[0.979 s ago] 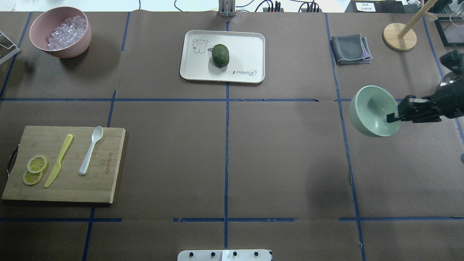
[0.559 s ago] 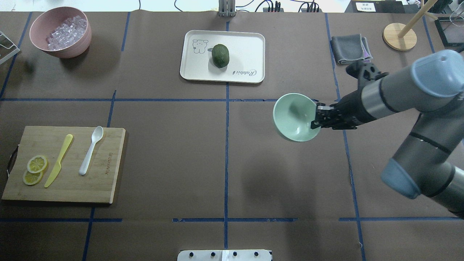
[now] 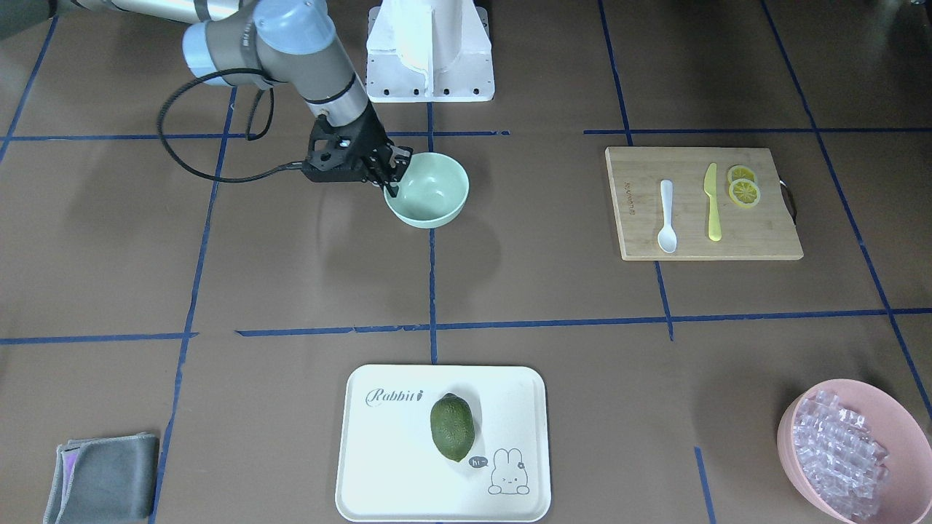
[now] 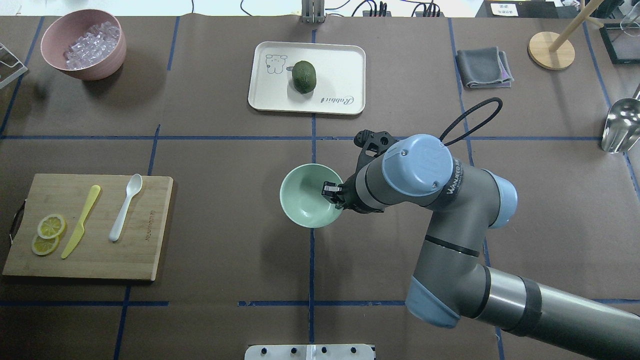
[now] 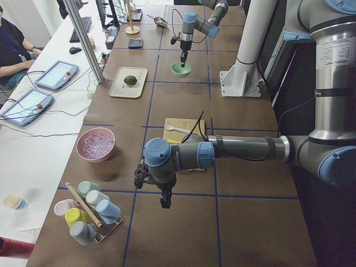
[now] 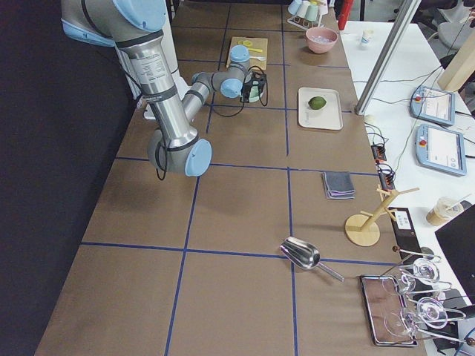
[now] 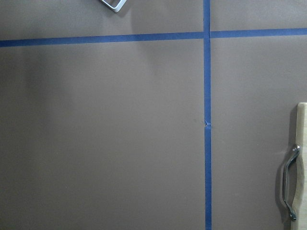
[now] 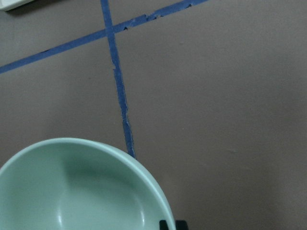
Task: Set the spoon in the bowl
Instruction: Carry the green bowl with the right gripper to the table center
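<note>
Mint-green, smooth and plain, the bowl (image 4: pixel 306 200) is pinched at its three-o'clock rim by my right gripper (image 4: pixel 331 191), near the middle of the table (image 4: pixel 225 160). Well apart at nine o'clock, the white spoon (image 4: pixel 126 206) lies on a wooden board (image 4: pixel 145 250). Whether my left gripper (image 5: pixel 164 201) is clenched or released, I cannot tell.

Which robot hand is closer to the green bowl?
Right. The right gripper pinches the bowl by its rim; the left gripper hangs far off, past the cutting board.
</note>
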You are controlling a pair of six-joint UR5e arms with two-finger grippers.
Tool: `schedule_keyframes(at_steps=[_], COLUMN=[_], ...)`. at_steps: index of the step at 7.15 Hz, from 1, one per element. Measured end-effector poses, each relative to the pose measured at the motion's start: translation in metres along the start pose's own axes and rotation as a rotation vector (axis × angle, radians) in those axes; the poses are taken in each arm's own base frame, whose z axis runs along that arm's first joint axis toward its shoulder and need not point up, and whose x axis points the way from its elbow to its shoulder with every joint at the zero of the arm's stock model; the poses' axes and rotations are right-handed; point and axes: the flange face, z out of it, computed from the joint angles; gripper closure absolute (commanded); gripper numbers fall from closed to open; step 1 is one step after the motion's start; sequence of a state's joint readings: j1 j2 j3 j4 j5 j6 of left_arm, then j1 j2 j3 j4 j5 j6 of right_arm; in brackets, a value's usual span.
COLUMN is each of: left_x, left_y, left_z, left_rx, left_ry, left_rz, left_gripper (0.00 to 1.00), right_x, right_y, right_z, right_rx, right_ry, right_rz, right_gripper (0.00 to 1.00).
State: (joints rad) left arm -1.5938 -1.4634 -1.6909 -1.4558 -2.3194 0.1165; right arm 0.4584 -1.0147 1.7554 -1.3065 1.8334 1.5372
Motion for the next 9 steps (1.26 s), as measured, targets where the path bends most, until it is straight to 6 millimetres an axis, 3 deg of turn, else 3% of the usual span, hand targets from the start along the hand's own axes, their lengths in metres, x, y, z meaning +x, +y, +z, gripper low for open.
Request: schedule_keyframes(at_steps=[4, 5, 6, 8, 9], left_x=[0.002, 0.002, 0.002, 0.002, 0.002], left_y=[0.000, 0.000, 0.000, 0.000, 0.000], left_z=[-0.002, -0.002, -0.002, -0.002, -0.002], left_rx=[0.004, 0.004, 0.004, 0.005, 0.005], left_ry=[0.000, -0.001, -0.001, -0.001, -0.001], left_rz=[0.003, 0.003, 0.004, 0.005, 0.005], left_gripper=[0.00, 0.00, 0.00, 0.00, 0.00], right_x=[0.002, 0.003, 0.003, 0.001, -0.002], right_y=[0.002, 0.001, 0.002, 0.002, 0.003], right_z=[0.028, 0.032, 0.034, 0.034, 0.032], right_rx=[-0.002, -0.003, -0.004, -0.005, -0.005], right_ry=[0.046, 0.053, 0.055, 0.051, 0.044], right_rz=[0.005, 0.005, 0.005, 0.005, 0.010], right_gripper=[0.90, 0.82, 0.67, 0.00, 0.00])
